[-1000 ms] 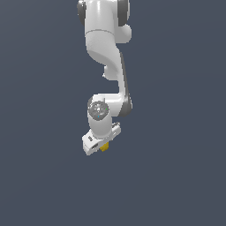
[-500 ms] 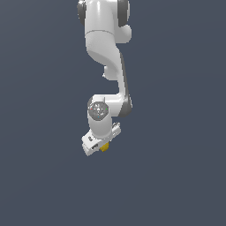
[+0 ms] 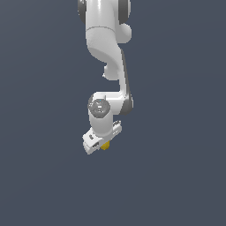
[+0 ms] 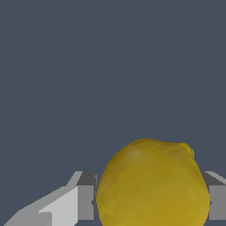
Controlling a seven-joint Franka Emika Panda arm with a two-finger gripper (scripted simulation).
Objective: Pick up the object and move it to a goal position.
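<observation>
The object is a small yellow-orange, lemon-like lump. In the exterior view it peeks out under the white gripper at the end of the arm, mostly hidden by the hand. In the wrist view the object fills the space between the two grey fingers, which press on its sides. The gripper is shut on the object. In the exterior view it looks to be held off the surface, but no shadow or edge confirms this.
A plain dark grey-blue background surrounds the arm in both views. No other objects, edges or goal marker show.
</observation>
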